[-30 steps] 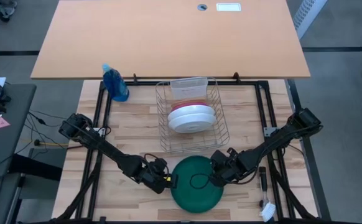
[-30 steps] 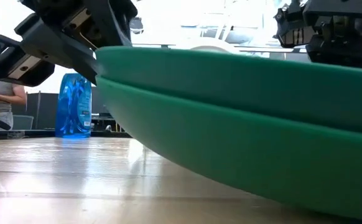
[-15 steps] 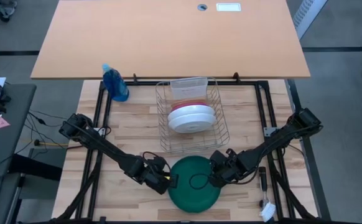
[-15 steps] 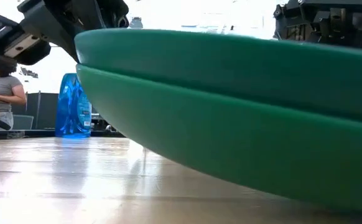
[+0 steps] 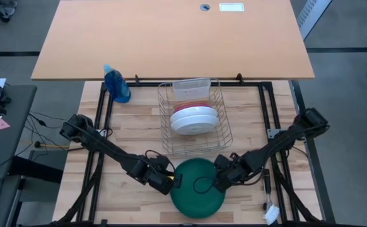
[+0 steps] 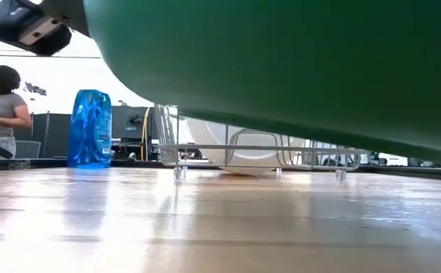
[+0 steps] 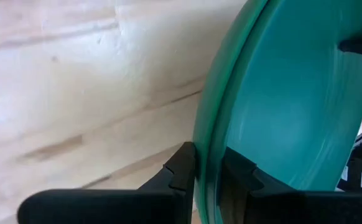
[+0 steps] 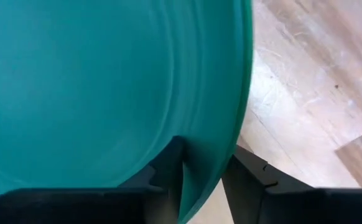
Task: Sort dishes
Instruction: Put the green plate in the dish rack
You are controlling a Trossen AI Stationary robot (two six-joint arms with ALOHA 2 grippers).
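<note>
A dark green plate (image 5: 197,197) hangs above the near middle of the table, its underside (image 6: 281,68) filling the top of the low view. My left gripper (image 5: 174,183) is shut on its left rim and my right gripper (image 5: 217,183) on its right rim. Behind it the wire dish rack (image 5: 224,135) holds white plates (image 5: 195,118) standing on edge, with a red one (image 5: 193,104) behind them. My left gripper pinches the plate's left rim (image 7: 207,163), one finger (image 7: 182,169) on the underside and one (image 7: 238,174) on the upper face. It comes about level from the table's left. The plate is lifted clear of the table. My right gripper pinches the plate's right rim (image 8: 213,167) between its two fingers (image 8: 250,171), one on each face. It comes about level from the table's right. The plate hangs clear of the wood between both grippers.
A blue soap bottle (image 5: 117,85) stands at the far left of the table. A dark tool (image 5: 267,183) and a white object (image 5: 272,214) lie near the right front corner. A person (image 6: 1,106) stands in the room beyond the table.
Both grippers have risen with the green plate held between them. In the low view its underside has gone up from close above the wood to well clear of it, and the dish rack now shows beneath it.
</note>
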